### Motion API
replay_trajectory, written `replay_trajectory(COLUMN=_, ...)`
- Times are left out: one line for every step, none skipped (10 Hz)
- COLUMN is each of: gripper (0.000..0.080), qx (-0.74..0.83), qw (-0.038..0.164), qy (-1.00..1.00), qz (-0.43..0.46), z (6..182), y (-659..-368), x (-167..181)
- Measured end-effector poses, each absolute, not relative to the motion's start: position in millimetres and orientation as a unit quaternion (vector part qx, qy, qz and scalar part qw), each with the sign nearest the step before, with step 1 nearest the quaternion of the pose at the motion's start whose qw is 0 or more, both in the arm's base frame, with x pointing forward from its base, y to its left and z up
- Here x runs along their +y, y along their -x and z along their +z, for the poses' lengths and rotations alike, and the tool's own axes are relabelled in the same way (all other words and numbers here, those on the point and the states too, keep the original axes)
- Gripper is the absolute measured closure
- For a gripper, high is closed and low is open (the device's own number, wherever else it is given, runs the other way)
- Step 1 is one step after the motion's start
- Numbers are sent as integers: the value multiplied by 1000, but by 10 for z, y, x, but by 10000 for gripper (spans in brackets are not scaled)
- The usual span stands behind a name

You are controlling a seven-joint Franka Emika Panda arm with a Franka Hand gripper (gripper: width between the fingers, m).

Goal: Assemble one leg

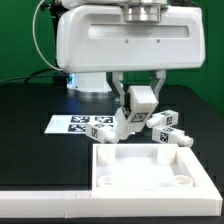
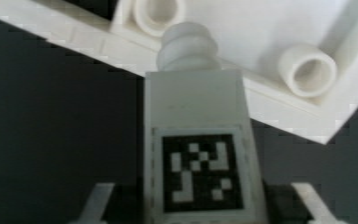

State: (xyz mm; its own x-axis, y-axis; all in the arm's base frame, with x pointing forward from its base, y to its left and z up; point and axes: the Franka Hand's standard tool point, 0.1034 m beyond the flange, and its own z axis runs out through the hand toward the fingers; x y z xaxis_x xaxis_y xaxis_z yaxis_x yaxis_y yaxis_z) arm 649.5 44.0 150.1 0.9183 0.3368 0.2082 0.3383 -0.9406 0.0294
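Note:
My gripper [image 1: 141, 100] is shut on a white leg [image 1: 141, 98] and holds it just above the far edge of the large white square panel [image 1: 150, 172]. In the wrist view the leg [image 2: 197, 120] fills the middle, tag sticker facing the camera. Its narrower end [image 2: 190, 45] points at the panel's raised rim [image 2: 114, 50], between two round corner holes [image 2: 155, 12] [image 2: 313, 70]. My gripper [image 2: 201, 205] shows one finger [image 2: 101, 205] on each side of the leg. Which hole the leg is lined up with I cannot tell.
Several more white legs with tags lie on the black table behind the panel, one on the exterior view's left [image 1: 100, 130] [image 1: 127, 122] and two on its right [image 1: 164, 119] [image 1: 172, 136]. The marker board [image 1: 68, 125] lies further left. The robot's white base [image 1: 90, 80] stands behind.

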Motion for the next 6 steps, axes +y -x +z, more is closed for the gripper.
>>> replay_trajectory(gripper=515, qx=-160, qw=20, qy=981, qz=-108, z=1389, y=-6360, x=616)
replay_trajectory(gripper=515, qx=-150, qw=32, qy=983, qz=-105, z=1337, y=-6306, x=782)
replay_trajectory(gripper=515, qx=-133, qw=38, qy=984, qz=-111, z=1354, y=-6314, x=923)
replay_trajectory(gripper=515, qx=-111, qw=40, qy=986, qz=-115, z=1405, y=-6333, x=993)
replay_trajectory(gripper=515, qx=-117, qw=39, qy=986, qz=-114, z=1393, y=-6330, x=976)
replay_trajectory(gripper=515, qx=-115, qw=38, qy=986, qz=-116, z=1384, y=-6334, x=959)
